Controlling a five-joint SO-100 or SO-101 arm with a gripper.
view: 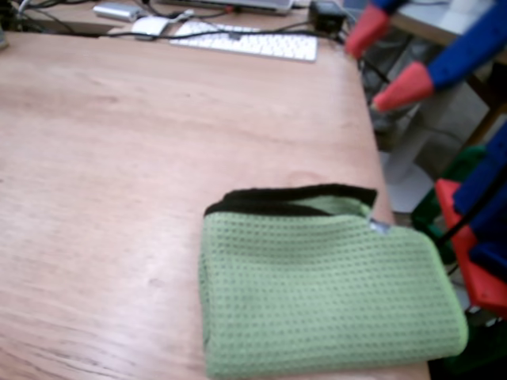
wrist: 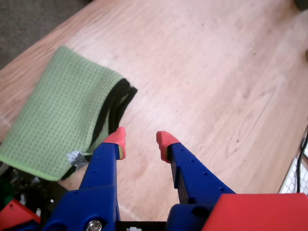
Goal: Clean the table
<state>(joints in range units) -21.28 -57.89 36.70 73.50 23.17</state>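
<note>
Wiping not begun, as I judge it: the cloth (view: 325, 293) lies folded and flat on the counter (view: 142, 158), untouched, and nothing is in my grip. My fingers (wrist: 140, 142) stand released, a clear gap between the red tips, empty. Wrist view: I hang above bare wood, tips pointing down and away; the cloth (wrist: 62, 115) is to the left of my fingers, its black-edged fold just beside the left tip but apart from it, no contact. A small grey tag shows at the cloth's near corner. Fixed view: my fingers (view: 388, 59) are up beyond the cloth, off the counter's right edge, well apart from the green. The cloth sits near the counter's near right corner, one edge running close to the rim. Beyond the cloth, at the counter's far edge, a keyboard (view: 253, 39) and cables; not my concern. No spill or crumbs that I can make out on the wood, only grain streaks and a faint ring mark just past the cloth. Left to do, by my reckoning: everything, namely swing over the cloth, close on its folded edge, then drag it across the wood.
</note>
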